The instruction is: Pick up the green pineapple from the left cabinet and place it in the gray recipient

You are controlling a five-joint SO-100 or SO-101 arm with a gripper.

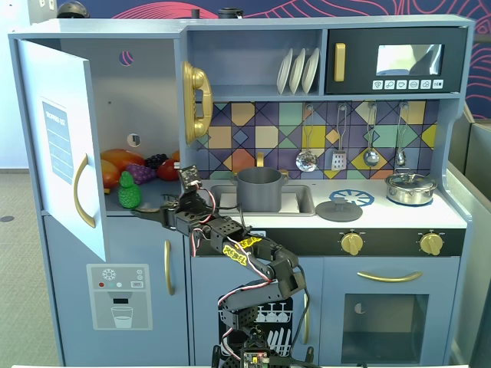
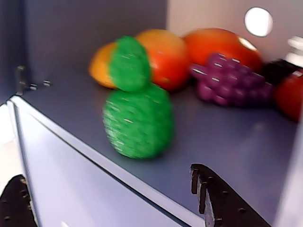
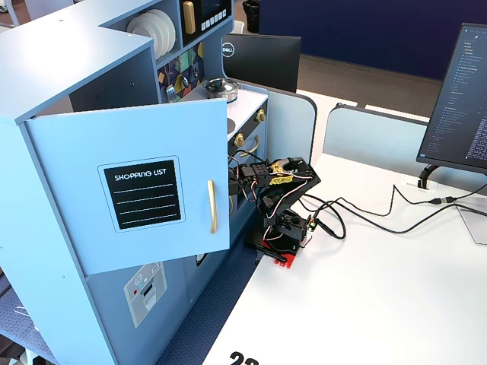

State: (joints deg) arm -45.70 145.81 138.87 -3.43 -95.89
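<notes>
Gripper (image 1: pixel 150 211) spread wide at the shelf edge of the tall blue-gray cupboard (image 1: pixel 146 92), empty.

From my wrist view the bright-green bumpy plastic pineapple (image 2: pixel 136 106) stands upright at centre frame near the shelf's front edge, its leafy top overlapping the orange and red toy fruits (image 2: pixel 165 56) behind, with the purple grape bunch (image 2: pixel 227 78) at right; my two dark fingertips (image 2: pixel 215 196) show only at the bottom corners, short of it. One fixed view adds the dark gray cylindrical pot (image 1: pixel 259 188) sitting in the sink at mid-frame. The other fixed view hides the shelf behind the open light door (image 3: pixel 144 182), showing only the black arm (image 3: pixel 278 190).
</notes>
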